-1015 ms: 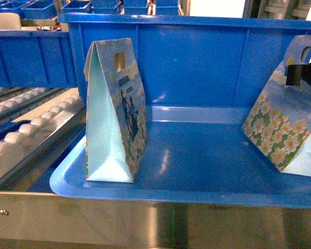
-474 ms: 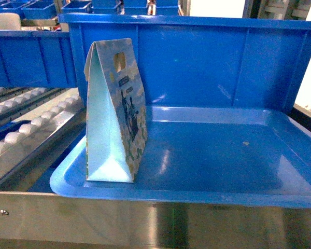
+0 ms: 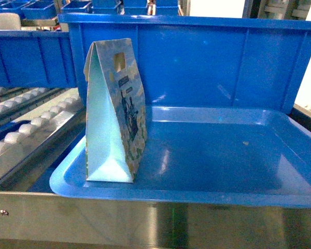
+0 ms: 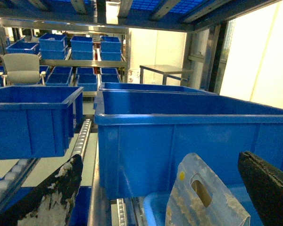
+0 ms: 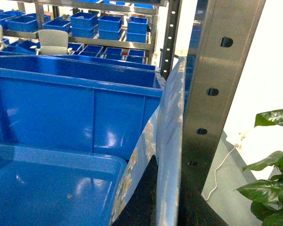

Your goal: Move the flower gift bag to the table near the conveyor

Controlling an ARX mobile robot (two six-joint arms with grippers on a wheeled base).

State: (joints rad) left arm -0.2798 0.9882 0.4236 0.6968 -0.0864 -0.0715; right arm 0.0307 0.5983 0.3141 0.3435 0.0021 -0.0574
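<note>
Flower gift bag (image 5: 172, 141): showing only in the right wrist view, edge-on and close to the lens, hanging at the right end of the blue tray (image 3: 197, 198), beside a steel post (image 5: 217, 94) with round holes. Its near panel is carrying white-and-yellow blossoms on a pale blue ground. It is not appearing in the head view.

Right claw (image 5: 144, 202): showing only as a dark shape lying against the bag's lower part; whether it is pinching the bag cannot be told.

Left claw (image 4: 160, 190): standing spread wide, its worn black fingers (image 4: 56, 197) sitting at either side of the view, above the second gift bag (image 3: 116, 114).

Second gift bag: standing upright at the tray's left end, with a pale aqua side gusset, a cut-out handle hole and a dark printed figure.

Surface: the tray is resting on a steel ledge (image 3: 145, 223), with a deep blue bin (image 3: 197, 62) right behind it. The conveyor (image 3: 20, 135) is running along the left, showing rows of white rollers.

Room: shelves of blue bins are filling the far side, a pale chair (image 4: 21, 68) is standing far left, and a green plant (image 5: 269, 179) is growing at the right.
</note>
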